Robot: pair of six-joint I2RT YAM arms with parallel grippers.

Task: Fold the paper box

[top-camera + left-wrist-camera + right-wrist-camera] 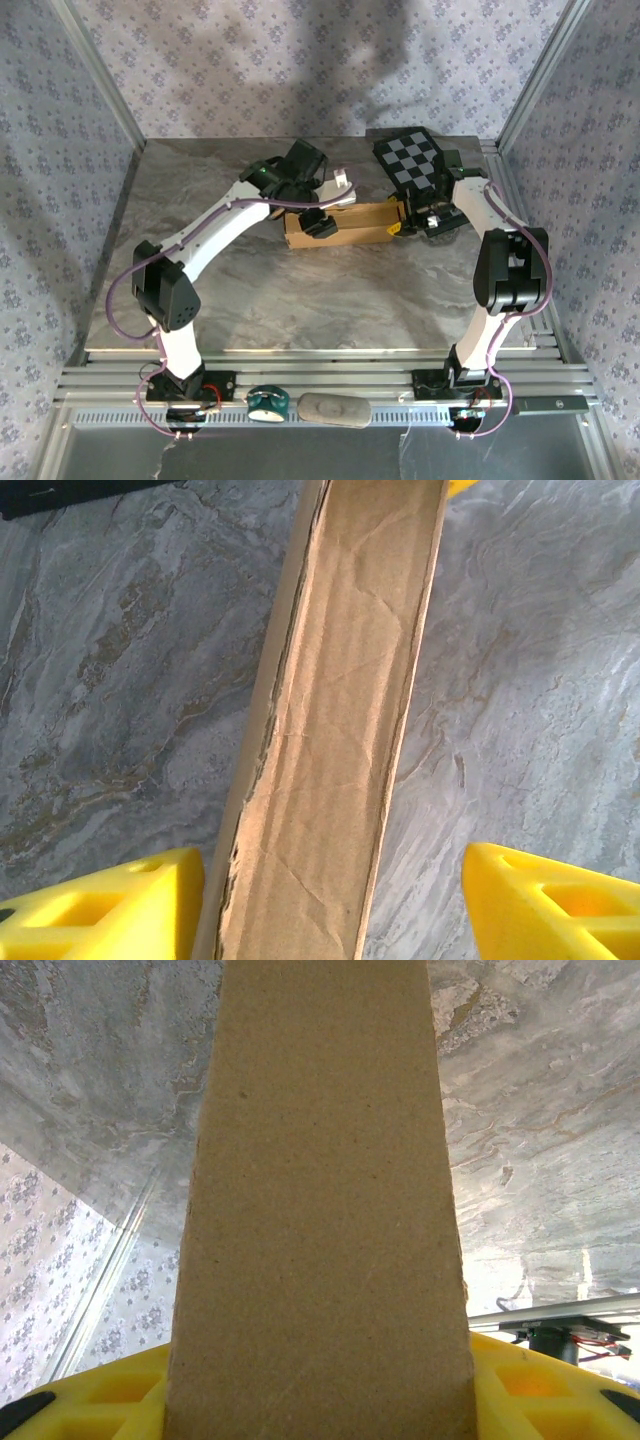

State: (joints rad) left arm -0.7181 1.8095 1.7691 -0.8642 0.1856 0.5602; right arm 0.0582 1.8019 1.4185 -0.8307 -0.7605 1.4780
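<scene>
The paper box (355, 222) is a brown cardboard piece held up over mid-table, long side running left to right. My right gripper (405, 224) is shut on its right end; in the right wrist view the cardboard (320, 1220) spans the whole gap between the yellow fingers (110, 1390). My left gripper (320, 222) hovers over the left part of the box. In the left wrist view a narrow cardboard wall (330, 720) runs between the yellow fingers (110, 910), close to the left one, with bare table before the right one. That gripper (330, 890) is open.
A black-and-grey checkerboard panel (412, 160) lies at the back right, just behind my right wrist. A teal object (268, 402) and a grey oblong object (334, 408) sit on the rail near the arm bases. Marble tabletop (330, 300) lies bare in front of the box.
</scene>
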